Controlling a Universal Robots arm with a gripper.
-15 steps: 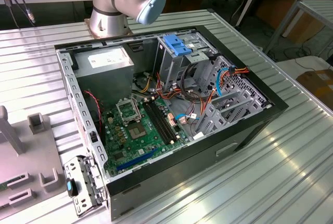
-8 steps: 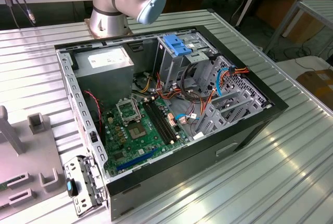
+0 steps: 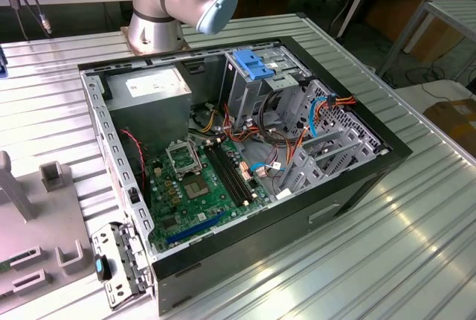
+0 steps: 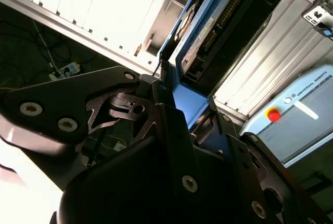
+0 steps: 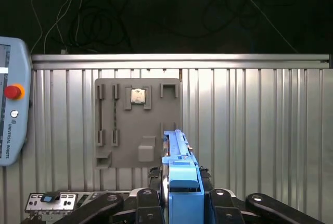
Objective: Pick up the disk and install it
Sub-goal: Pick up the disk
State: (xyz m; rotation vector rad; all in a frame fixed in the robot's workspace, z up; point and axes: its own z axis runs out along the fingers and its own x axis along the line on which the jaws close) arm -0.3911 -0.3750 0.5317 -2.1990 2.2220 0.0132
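Disk (image 5: 179, 182): held clear, not yet installed.
Stands on edge, its blue side-rail frame pinched between the fingers (image 5: 152, 203) (clearest in the first wrist view). Beyond it, well apart, lie the ribbed worktop (image 5: 260, 130) and a grey fixture plate (image 5: 125, 140). The open computer case (image 3: 223, 253) appears in the exterior view. Step in hand, by judgement: carrying. Seating likely calls for rails squared to a cage bay.
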